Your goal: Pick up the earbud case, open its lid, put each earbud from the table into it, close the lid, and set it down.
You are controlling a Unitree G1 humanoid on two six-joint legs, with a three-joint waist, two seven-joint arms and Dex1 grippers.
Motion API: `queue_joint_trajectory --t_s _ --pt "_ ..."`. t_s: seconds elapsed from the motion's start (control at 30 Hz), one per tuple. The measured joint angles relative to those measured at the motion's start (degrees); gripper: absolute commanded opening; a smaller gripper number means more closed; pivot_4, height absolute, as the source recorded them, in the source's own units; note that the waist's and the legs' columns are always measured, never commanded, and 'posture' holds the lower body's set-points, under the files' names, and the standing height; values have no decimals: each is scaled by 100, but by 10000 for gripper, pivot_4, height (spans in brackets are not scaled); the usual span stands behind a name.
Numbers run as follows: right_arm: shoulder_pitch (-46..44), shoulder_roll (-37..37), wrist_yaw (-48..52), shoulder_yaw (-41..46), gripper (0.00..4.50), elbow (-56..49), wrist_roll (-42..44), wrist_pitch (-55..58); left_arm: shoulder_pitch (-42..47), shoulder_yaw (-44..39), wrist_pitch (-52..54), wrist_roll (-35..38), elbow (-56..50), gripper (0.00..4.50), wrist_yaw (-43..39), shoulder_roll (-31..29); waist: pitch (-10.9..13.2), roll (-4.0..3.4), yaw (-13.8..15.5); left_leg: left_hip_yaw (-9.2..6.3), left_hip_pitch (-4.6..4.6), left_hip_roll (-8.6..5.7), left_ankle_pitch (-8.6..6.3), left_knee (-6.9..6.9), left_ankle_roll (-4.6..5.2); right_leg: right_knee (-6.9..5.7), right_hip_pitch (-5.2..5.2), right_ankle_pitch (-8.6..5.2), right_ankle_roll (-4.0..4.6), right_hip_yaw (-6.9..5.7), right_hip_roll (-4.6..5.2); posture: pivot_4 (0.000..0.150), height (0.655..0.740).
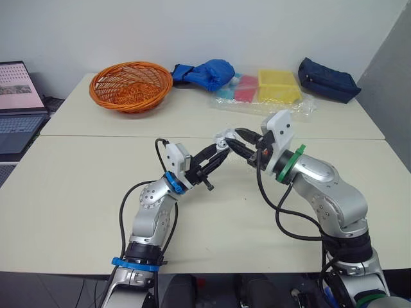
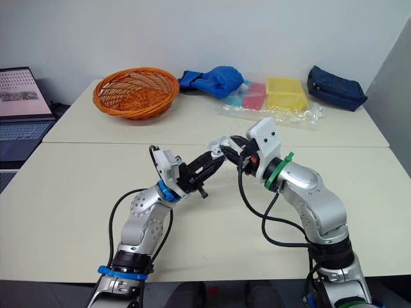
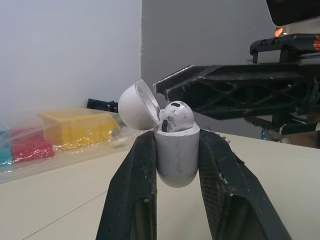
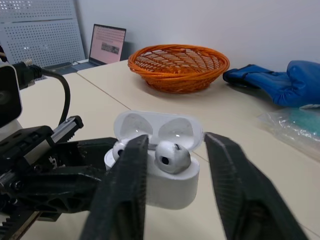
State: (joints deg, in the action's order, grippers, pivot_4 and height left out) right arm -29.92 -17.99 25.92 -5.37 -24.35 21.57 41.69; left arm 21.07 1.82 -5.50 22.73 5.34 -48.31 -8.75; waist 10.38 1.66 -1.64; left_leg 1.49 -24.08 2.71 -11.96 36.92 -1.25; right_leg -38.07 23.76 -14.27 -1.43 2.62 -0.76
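Observation:
My left gripper (image 1: pixel 220 147) is shut on the white earbud case (image 3: pixel 175 156), holding it upright above the table's middle. The case's lid (image 3: pixel 136 105) is swung open. Two white earbuds sit in the case; one earbud (image 4: pixel 172 156) stands clear at the near side, and the second earbud (image 4: pixel 119 149) is partly hidden behind a finger. My right gripper (image 4: pixel 176 143) is open, its fingers (image 4: pixel 126 187) spread at one end of the case without touching it. In the left eye view the right gripper (image 1: pixel 237 140) meets the case (image 1: pixel 222 136) from the right.
At the back of the far table are an orange wicker basket (image 1: pixel 131 85), a blue glove-like thing (image 1: pixel 207 72), a clear bag of coloured blocks (image 1: pixel 270 90) and a dark blue pouch (image 1: pixel 327 79). A laptop (image 1: pixel 18 102) stands at the far left.

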Motion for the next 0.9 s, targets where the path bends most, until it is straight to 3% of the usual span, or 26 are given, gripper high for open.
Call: queue_joint_trajectory --t_s 0.2,0.33,0.5,0.73,0.9 --pt "-46 156 28 270 24452 80 307 13 -8 6 0 0 -7 7656 0 3 0 0 0 0 0 0 0 0 0 0 0 0 0 0 0 1500 7400" --pt "-312 264 103 824 24452 109 1022 164 -25 11 0 0 -17 7656 0 7 0 0 0 0 -1 0 0 0 0 0 0 0 0 0 0 1500 7400" --pt "-1211 -440 277 1099 24452 662 1352 664 -24 17 -18 -5 -16 7656 -37 -6 0 0 -2 2 0 -1 0 1 0 2 -1 0 1 0 2 1500 7400" --pt "-1818 -841 613 420 368 2131 870 903 -1 74 -41 -17 -5 7656 -180 -5 0 -1 -5 4 -5 1 -1 -12 1 5 8 -4 7 1 -1 1500 7400" --pt "-1912 -906 1059 -57 368 2608 604 877 1 123 -47 -17 -4 7656 -237 -5 1 -1 -3 5 -44 0 0 -6 1 2 44 12 28 3 0 1500 7400"
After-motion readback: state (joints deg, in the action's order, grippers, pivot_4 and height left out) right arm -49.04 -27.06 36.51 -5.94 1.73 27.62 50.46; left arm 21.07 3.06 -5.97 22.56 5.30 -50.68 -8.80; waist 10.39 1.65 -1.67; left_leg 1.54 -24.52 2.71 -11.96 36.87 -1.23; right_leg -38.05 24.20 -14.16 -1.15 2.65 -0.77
